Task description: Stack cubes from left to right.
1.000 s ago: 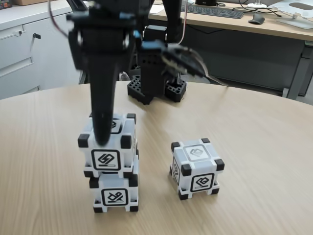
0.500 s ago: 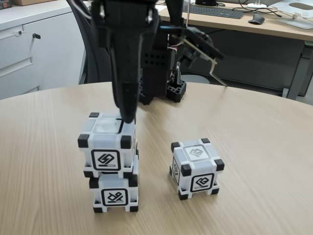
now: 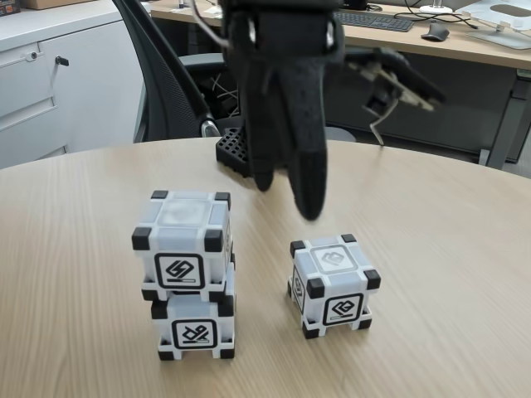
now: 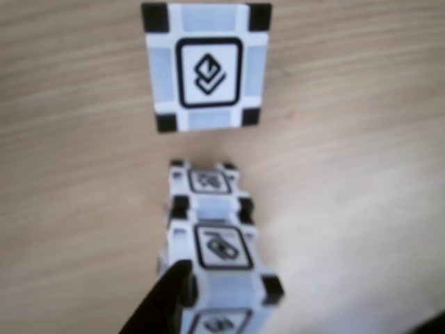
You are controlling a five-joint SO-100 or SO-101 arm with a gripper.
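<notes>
On the left of the fixed view, one cube (image 3: 181, 242) sits on another cube (image 3: 196, 329) as a two-high stack. A third cube (image 3: 333, 284) stands alone on the table to the right. My black gripper (image 3: 288, 197) hangs open and holds nothing, above and behind the gap between the stack and the lone cube. It touches neither. The other view looks down: the lone cube (image 4: 206, 66) is at the top and the stack's upper cube (image 4: 222, 254) is near the bottom. One of my black fingertips (image 4: 165, 303) is beside the upper cube.
The round wooden table (image 3: 448, 249) has free room on the right and front. The arm's black base (image 3: 235, 154) stands at the back centre. Behind the table are an office chair (image 3: 162, 83), a white cabinet (image 3: 50, 83) and a desk (image 3: 431, 41).
The gripper has risen off the stack's top cube and swung right, over the gap between the stack and the lone cube. The cubes have not moved.
</notes>
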